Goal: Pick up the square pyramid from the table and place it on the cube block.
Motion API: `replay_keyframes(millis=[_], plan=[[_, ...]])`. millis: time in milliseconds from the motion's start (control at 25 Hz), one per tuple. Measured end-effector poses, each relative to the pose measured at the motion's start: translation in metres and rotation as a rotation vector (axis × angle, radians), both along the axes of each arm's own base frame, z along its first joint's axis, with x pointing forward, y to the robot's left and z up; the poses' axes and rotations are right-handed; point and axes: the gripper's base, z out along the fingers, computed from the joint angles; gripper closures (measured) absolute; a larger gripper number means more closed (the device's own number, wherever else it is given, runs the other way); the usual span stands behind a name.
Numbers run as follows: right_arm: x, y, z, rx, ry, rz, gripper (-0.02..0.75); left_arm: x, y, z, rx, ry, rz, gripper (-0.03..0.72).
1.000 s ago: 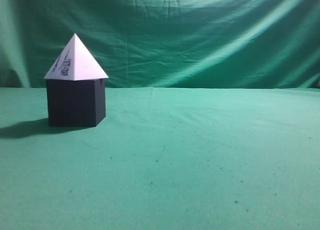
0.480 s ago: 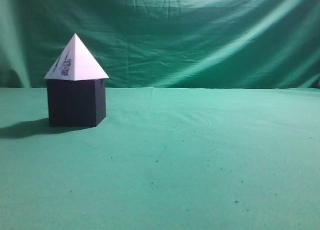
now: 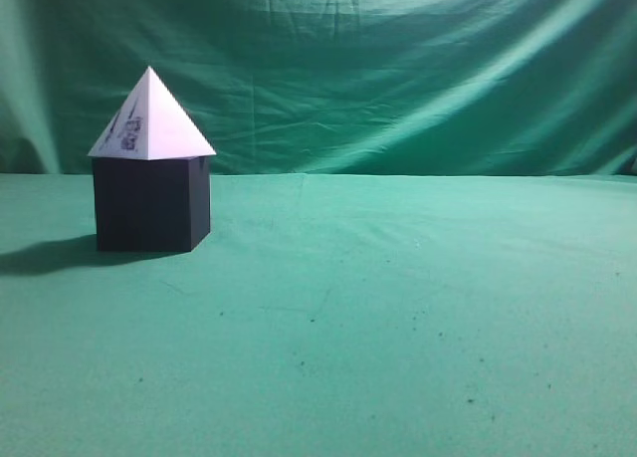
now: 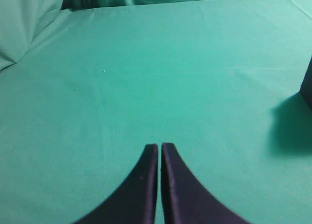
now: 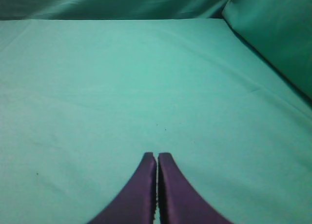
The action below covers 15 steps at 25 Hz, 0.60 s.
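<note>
White square pyramid (image 3: pixel 151 118) seated on top of the very dark cube block (image 3: pixel 151 204), apex pointing straight up, at the left of the exterior view. Dark scribbled marks on its left-facing face, low near the base edge. Base about as wide as the cube's top, overhanging slightly at the near left corner and at the right. Cube standing flat on the green cloth counter (image 3: pixel 398 318), one vertical edge turned toward the camera, casting a dark shadow to its left across the cloth. Scattered small dark specks on the cloth in the foreground. Creased green backdrop (image 3: pixel 398 69) hanging behind, meeting the counter along a straight horizontal line.

No arm visible in the exterior view.

In the left wrist view: left fingers (image 4: pixel 160 148) clenched, tips pressed nearly together with only a thin slit between, grasping nothing, hovering over bare cloth. At the far right edge, a sliver of the dark cube with its shadow on the cloth beside it, well apart from the fingertips.

In the right wrist view: right fingers (image 5: pixel 156 158) likewise clenched tip to tip around nothing, above bare green cloth, folds of backdrop along the top and right
</note>
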Motion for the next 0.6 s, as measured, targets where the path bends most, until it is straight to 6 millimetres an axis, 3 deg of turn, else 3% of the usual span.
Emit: replay_keyframes(millis=[600], plan=[[-0.0001,0.0,-0.0003,0.004,0.004,-0.001,0.738,0.0,0.0,0.0,0.0,0.0,0.0,0.688]])
